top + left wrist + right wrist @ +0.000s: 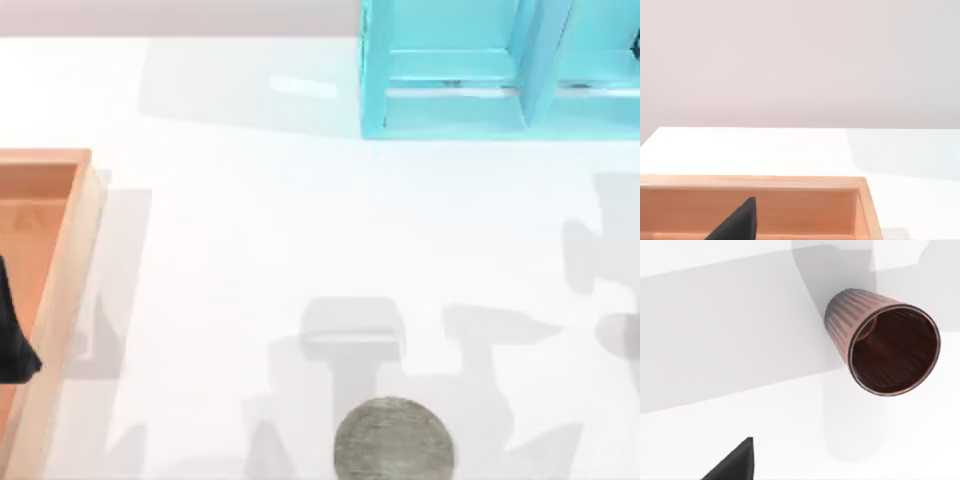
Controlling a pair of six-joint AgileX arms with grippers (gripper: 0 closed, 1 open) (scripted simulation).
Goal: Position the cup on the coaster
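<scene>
The ribbed reddish-brown cylindrical cup [880, 342] stands upright on the white counter [250, 250] beneath the right wrist camera, so the right arm is nearer. The speckled grey stone-like coaster [393, 440] lies bare at the counter's near edge. Whether either arm's fingers are spread, I cannot tell.

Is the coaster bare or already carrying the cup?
Bare. The top view shows the coaster with nothing on it; the right wrist view shows the cup standing on white table.

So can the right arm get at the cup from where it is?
Probably yes: the right wrist view shows the cup upright on bare white table, nothing beside it, mouth open toward the camera.
</scene>
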